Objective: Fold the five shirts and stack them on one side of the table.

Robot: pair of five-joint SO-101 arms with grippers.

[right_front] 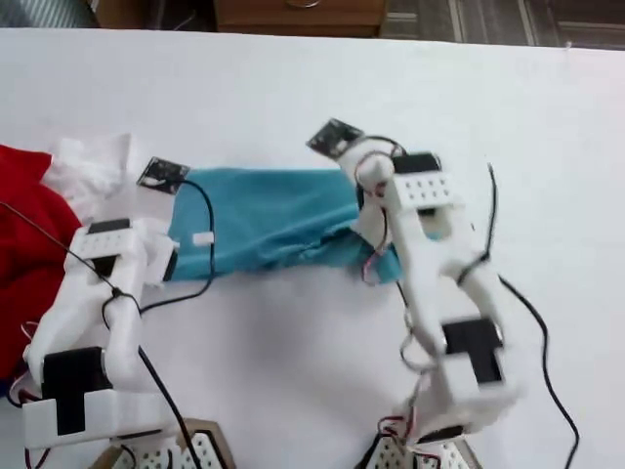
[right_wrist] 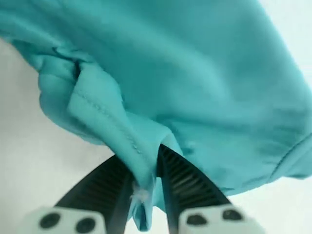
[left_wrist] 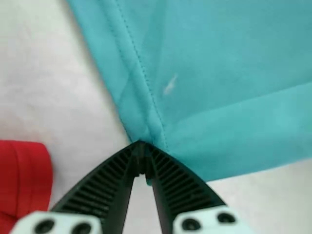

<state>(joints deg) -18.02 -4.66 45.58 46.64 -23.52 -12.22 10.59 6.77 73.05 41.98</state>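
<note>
We count one teal shirt, a creased band across the table; one red shirt, possibly one white shirt beside it. Left gripper pinches the teal corner, right gripper a bunched teal hem

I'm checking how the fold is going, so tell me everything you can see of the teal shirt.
The teal shirt looks like thin, smooth fabric with stitched hems. It lies as a long folded band across the white table, between the two arms. The end nearer the red shirt is flat, and the left gripper is shut on its corner. The other end is bunched and rumpled, with a hemmed fold pinched in the right gripper.
</note>
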